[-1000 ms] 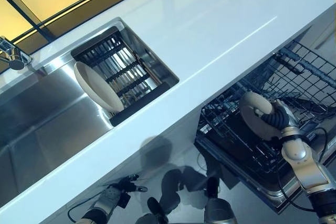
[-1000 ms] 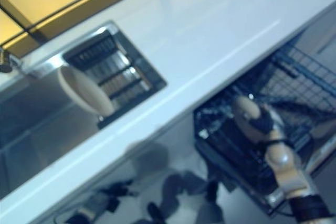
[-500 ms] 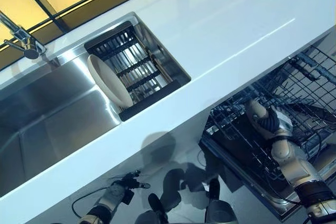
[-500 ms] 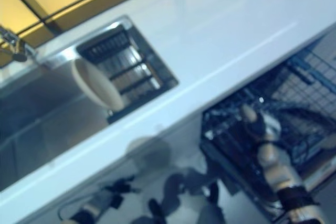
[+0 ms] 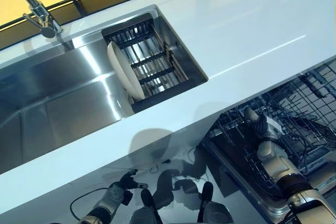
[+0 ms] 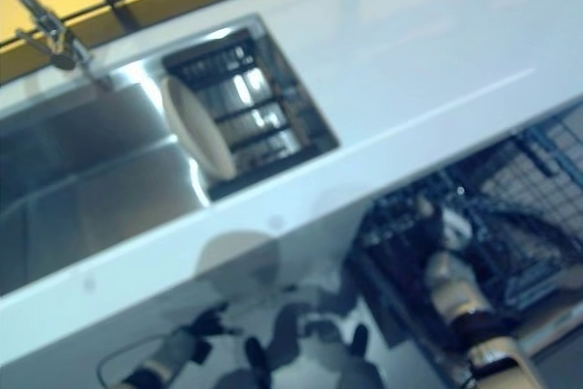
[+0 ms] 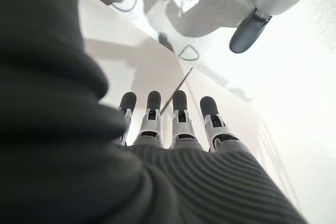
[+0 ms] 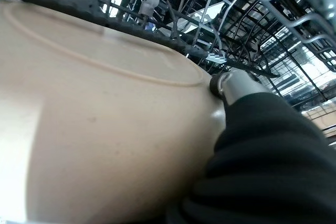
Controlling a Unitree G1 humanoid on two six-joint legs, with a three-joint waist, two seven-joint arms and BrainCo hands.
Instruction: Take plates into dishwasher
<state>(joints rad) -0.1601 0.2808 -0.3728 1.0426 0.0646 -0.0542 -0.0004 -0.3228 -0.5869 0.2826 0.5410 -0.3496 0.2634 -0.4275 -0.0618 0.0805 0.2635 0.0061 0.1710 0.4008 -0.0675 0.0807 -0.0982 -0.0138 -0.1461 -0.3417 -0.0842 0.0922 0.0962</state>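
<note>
A beige plate (image 5: 249,115) stands almost edge-on inside the lower dishwasher rack (image 5: 307,100), and my right hand (image 5: 262,127) is shut on it. In the right wrist view this plate (image 8: 94,129) fills most of the picture, with a finger (image 8: 232,84) curled over its rim and the rack wires (image 8: 210,14) just behind it. A second beige plate (image 5: 125,72) stands upright in the dark drying rack (image 5: 160,61) inside the sink. My left hand (image 5: 117,192) hangs low beneath the counter, its fingers (image 7: 152,116) straight and holding nothing.
The white counter (image 5: 236,24) runs between the steel sink (image 5: 58,108) and the pulled-out dishwasher rack below its front edge. A faucet (image 5: 41,13) stands at the sink's far side. The counter's edge overhangs part of the rack.
The camera has swung, shifting the sink toward the picture's right. My right hand has lowered the plate deeper into the dishwasher rack and turned it from face-on to nearly edge-on.
</note>
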